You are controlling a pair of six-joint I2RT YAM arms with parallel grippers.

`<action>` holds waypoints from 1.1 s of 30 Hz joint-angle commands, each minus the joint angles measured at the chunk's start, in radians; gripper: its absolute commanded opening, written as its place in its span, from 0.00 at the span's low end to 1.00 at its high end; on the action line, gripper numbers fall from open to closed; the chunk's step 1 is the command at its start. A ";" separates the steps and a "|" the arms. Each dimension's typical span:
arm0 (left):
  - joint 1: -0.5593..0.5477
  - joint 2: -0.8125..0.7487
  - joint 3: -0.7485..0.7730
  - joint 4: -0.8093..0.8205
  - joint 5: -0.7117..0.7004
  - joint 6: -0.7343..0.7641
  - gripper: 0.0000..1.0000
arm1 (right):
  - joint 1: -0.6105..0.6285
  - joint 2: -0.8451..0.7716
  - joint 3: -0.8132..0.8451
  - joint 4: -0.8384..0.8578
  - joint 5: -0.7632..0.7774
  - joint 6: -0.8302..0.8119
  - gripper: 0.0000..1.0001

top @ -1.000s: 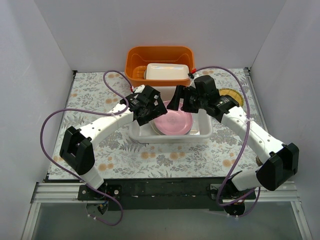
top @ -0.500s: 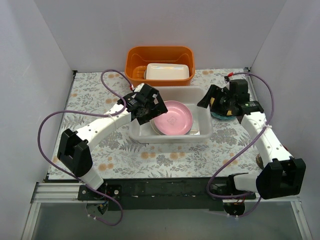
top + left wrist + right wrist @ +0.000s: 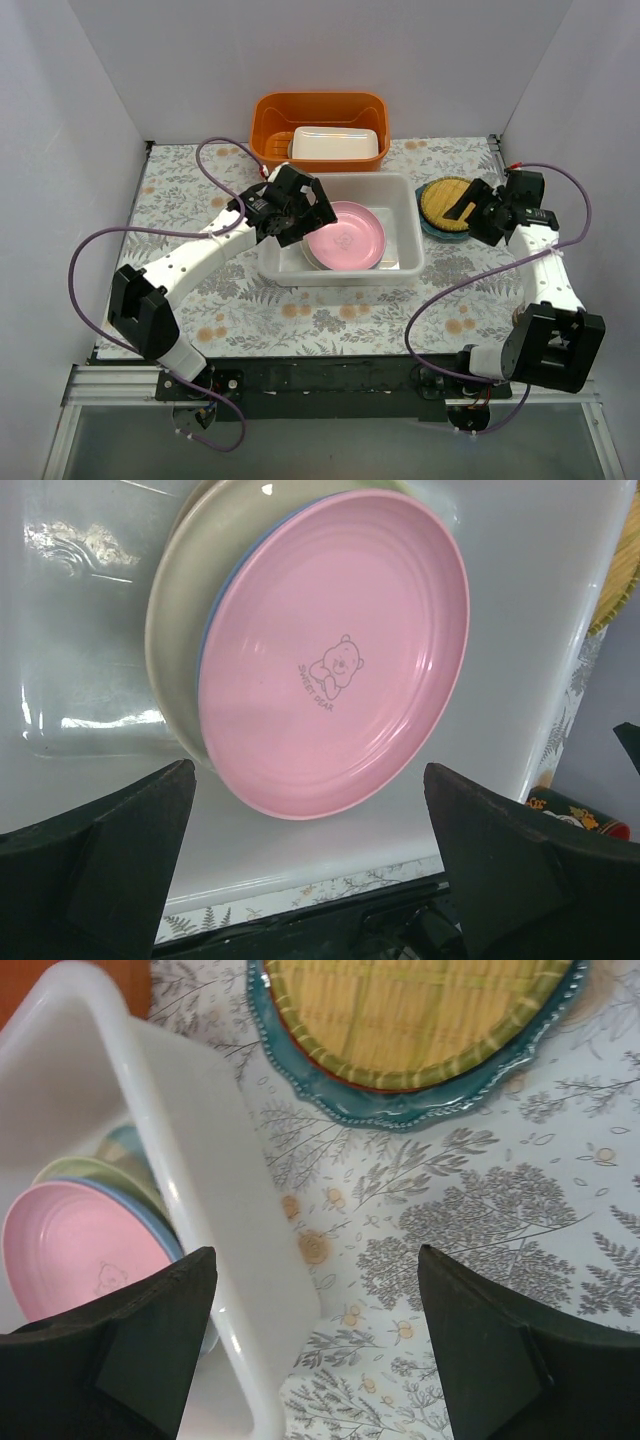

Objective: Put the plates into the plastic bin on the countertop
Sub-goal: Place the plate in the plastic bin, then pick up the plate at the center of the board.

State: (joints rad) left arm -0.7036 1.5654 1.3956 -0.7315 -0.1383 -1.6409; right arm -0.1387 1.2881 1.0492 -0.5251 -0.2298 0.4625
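Observation:
The white plastic bin [image 3: 405,196] stands mid-countertop. Inside it a pink plate [image 3: 345,236] lies on a light blue plate and a cream plate [image 3: 170,640]; the pink plate also shows in the left wrist view [image 3: 335,650] and the right wrist view [image 3: 75,1250]. A yellow woven plate [image 3: 445,202] rests on a red-brown and a teal scalloped plate [image 3: 400,1110] right of the bin. My left gripper [image 3: 300,213] is open and empty over the bin's left part. My right gripper [image 3: 478,210] is open and empty, over the cloth beside the yellow stack.
An orange tub [image 3: 320,108] holding a small white box [image 3: 337,144] stands behind the bin. White walls enclose the floral countertop [image 3: 190,180]. The bin's right wall [image 3: 200,1190] lies close to my right gripper's left finger.
My right gripper has swung right, from over the bin out to the yellow plate stack. My left gripper has stayed over the bin's left part.

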 commanded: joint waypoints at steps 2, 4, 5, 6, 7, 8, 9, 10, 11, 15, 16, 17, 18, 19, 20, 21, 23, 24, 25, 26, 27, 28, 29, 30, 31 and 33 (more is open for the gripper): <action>-0.002 -0.074 0.036 0.012 0.026 0.016 0.98 | -0.079 0.068 -0.018 0.014 0.041 -0.038 0.88; -0.002 -0.077 0.033 0.014 0.029 0.016 0.98 | -0.107 0.076 -0.054 0.049 0.035 -0.036 0.88; -0.002 -0.082 0.028 0.014 0.031 0.015 0.98 | -0.116 0.083 -0.064 0.074 0.026 -0.033 0.87; -0.002 -0.088 0.022 0.018 0.032 0.012 0.98 | -0.124 0.088 -0.075 0.083 0.021 -0.032 0.86; -0.002 -0.091 0.020 0.023 0.034 0.012 0.98 | -0.133 0.091 -0.077 0.089 0.018 -0.031 0.86; -0.002 -0.094 0.013 0.029 0.035 0.009 0.98 | -0.137 0.100 -0.077 0.096 0.017 -0.031 0.86; -0.002 -0.099 0.011 0.030 0.039 0.009 0.98 | -0.140 0.105 -0.075 0.102 0.018 -0.033 0.86; -0.002 -0.099 0.008 0.035 0.046 0.009 0.98 | -0.147 0.112 -0.071 0.102 0.018 -0.033 0.85; -0.002 -0.100 0.002 0.041 0.049 0.004 0.98 | -0.150 0.128 -0.068 0.105 0.017 -0.033 0.85; -0.002 -0.100 -0.004 0.050 0.066 0.004 0.98 | -0.162 0.160 -0.061 0.131 0.006 -0.012 0.84; -0.002 -0.100 -0.003 0.052 0.074 0.004 0.98 | -0.165 0.165 -0.061 0.146 -0.005 -0.002 0.84; -0.002 -0.100 -0.003 0.055 0.074 0.006 0.98 | -0.165 0.174 -0.067 0.160 -0.011 0.011 0.84; -0.002 -0.100 -0.003 0.057 0.075 0.006 0.98 | -0.165 0.181 -0.071 0.175 -0.016 0.021 0.83; -0.002 -0.102 -0.004 0.058 0.077 0.007 0.98 | -0.168 0.188 -0.071 0.192 -0.020 0.027 0.83; -0.002 -0.102 -0.003 0.061 0.081 0.009 0.98 | -0.170 0.203 -0.066 0.198 -0.028 0.031 0.83; -0.002 -0.102 -0.003 0.063 0.083 0.010 0.98 | -0.170 0.214 -0.060 0.204 -0.031 0.041 0.83; -0.002 -0.102 -0.007 0.066 0.091 0.013 0.98 | -0.174 0.243 -0.052 0.224 -0.051 0.050 0.82; -0.002 -0.102 -0.006 0.066 0.091 0.013 0.98 | -0.174 0.253 -0.046 0.231 -0.054 0.059 0.82; -0.002 -0.102 -0.009 0.066 0.091 0.016 0.98 | -0.176 0.276 -0.040 0.235 -0.059 0.064 0.82; -0.002 -0.102 -0.010 0.067 0.091 0.015 0.98 | -0.176 0.289 -0.032 0.240 -0.065 0.067 0.81; -0.002 -0.102 -0.013 0.069 0.092 0.015 0.98 | -0.176 0.303 -0.019 0.243 -0.069 0.076 0.81; -0.002 -0.103 -0.015 0.072 0.095 0.012 0.98 | -0.177 0.329 -0.008 0.243 -0.074 0.079 0.80; -0.002 -0.104 -0.018 0.076 0.097 0.012 0.98 | -0.177 0.339 -0.002 0.246 -0.078 0.080 0.77; -0.002 -0.104 -0.020 0.080 0.103 0.010 0.98 | -0.179 0.349 0.009 0.252 -0.085 0.084 0.75; -0.002 -0.104 -0.021 0.081 0.105 0.012 0.98 | -0.180 0.361 0.011 0.258 -0.091 0.090 0.75; -0.002 -0.102 -0.023 0.080 0.106 0.012 0.98 | -0.183 0.367 0.017 0.278 -0.112 0.097 0.70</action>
State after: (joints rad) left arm -0.7036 1.5127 1.3804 -0.6655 -0.0505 -1.6382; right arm -0.3096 1.6447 1.0100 -0.3122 -0.2909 0.5316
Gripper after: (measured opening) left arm 0.982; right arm 0.735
